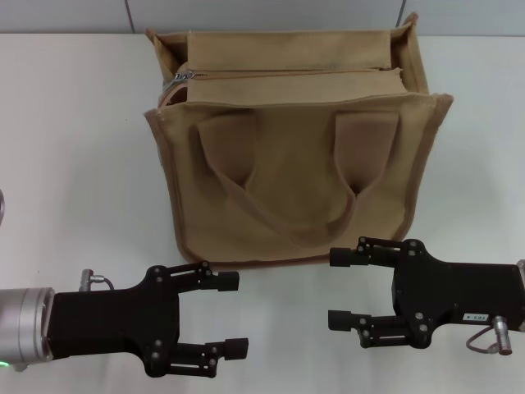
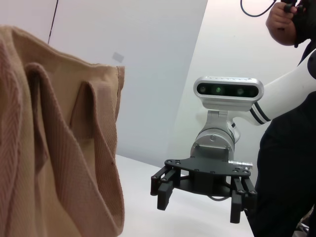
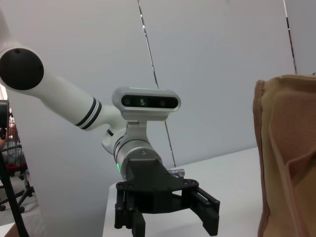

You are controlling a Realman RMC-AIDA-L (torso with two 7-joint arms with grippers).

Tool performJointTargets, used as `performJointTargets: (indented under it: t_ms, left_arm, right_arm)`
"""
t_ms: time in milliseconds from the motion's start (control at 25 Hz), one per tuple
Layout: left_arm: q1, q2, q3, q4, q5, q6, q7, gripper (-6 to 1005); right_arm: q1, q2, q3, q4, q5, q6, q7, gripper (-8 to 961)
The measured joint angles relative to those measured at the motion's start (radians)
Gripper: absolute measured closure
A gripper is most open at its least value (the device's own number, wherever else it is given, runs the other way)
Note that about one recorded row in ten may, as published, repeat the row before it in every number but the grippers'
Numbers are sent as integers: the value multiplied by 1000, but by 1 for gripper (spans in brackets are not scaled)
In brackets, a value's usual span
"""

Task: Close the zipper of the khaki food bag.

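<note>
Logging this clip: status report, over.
Left gripper and right gripper open, empty, on the near side of the khaki food bag. Slider at the zipper's left end. Nothing blocking.

In the head view the left claw (image 1: 233, 313) arm was cut off by the picture's edge. Whether the zipper (image 1: 279, 75) teeth met along the khaki food bag (image 1: 299, 144) was too fine to tell. The bag's base and far side were hidden.
</note>
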Motion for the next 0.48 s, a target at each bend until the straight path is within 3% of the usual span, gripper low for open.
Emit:
performJointTargets:
  t_ms: [480]
  left_arm:
    - [-2, 1, -2, 10, -5, 0, 1, 168]
  right_arm:
    - [-5, 0, -1, 0, 0, -2, 0, 183]
